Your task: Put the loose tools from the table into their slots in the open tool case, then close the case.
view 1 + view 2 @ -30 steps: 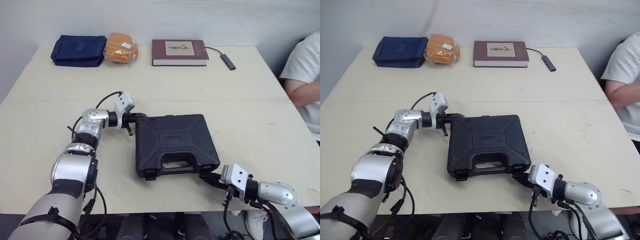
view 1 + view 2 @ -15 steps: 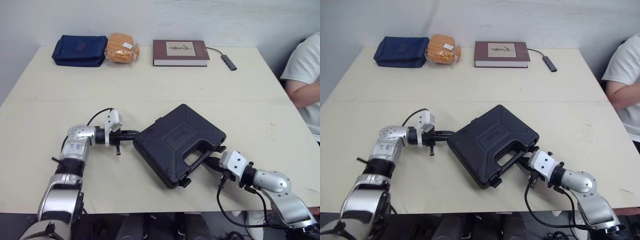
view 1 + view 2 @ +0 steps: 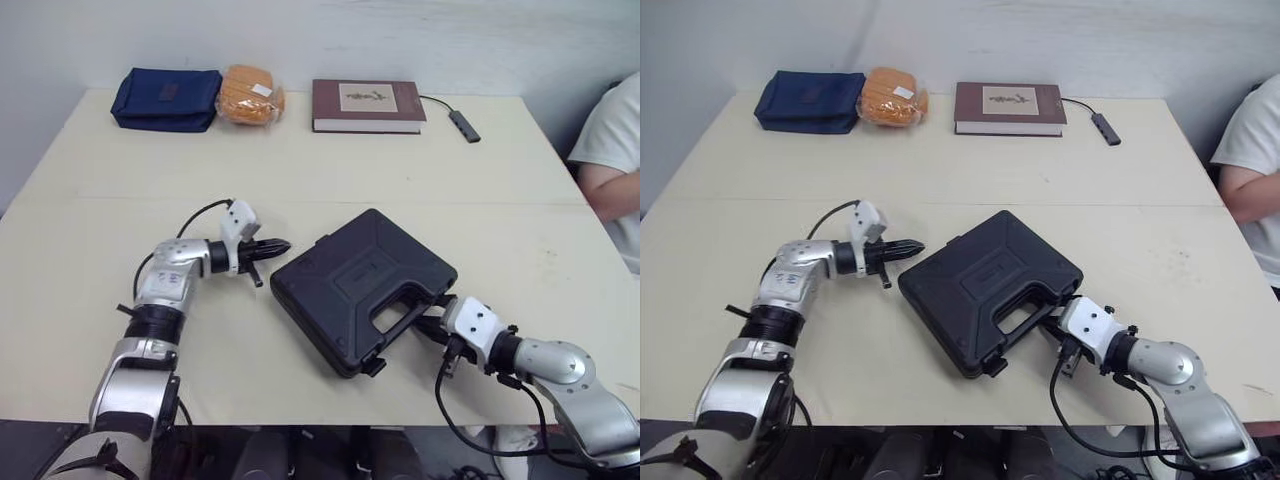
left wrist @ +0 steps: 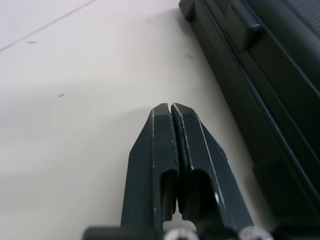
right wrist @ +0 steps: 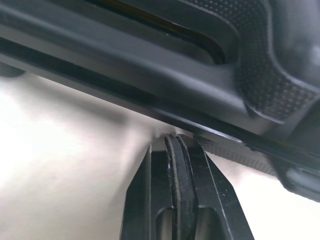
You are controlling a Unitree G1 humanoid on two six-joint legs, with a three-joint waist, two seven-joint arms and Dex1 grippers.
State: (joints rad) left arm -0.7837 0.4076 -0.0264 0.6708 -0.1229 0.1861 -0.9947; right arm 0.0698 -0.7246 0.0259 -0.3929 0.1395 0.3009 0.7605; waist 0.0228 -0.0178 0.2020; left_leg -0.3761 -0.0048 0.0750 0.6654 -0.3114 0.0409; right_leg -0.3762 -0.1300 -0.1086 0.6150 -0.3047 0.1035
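Jaws, pinched together, sit either side of the tool case (image 3: pixel 362 288).

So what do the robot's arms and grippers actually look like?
The left arm and right arm are rounded silver shells with black joints. Each wrist carries a white boxy block. The left gripper and right gripper each have two slim, tapered black fingers. Thin black cables loop alongside.

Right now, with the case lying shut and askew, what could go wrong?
The right gripper, shut, sits against the case by its handle; a shove could slide the near corner toward the table edge. The latch there sticks out, maybe unfastened, so the lid might spring. The left gripper, shut beside the case, couldn't catch it.
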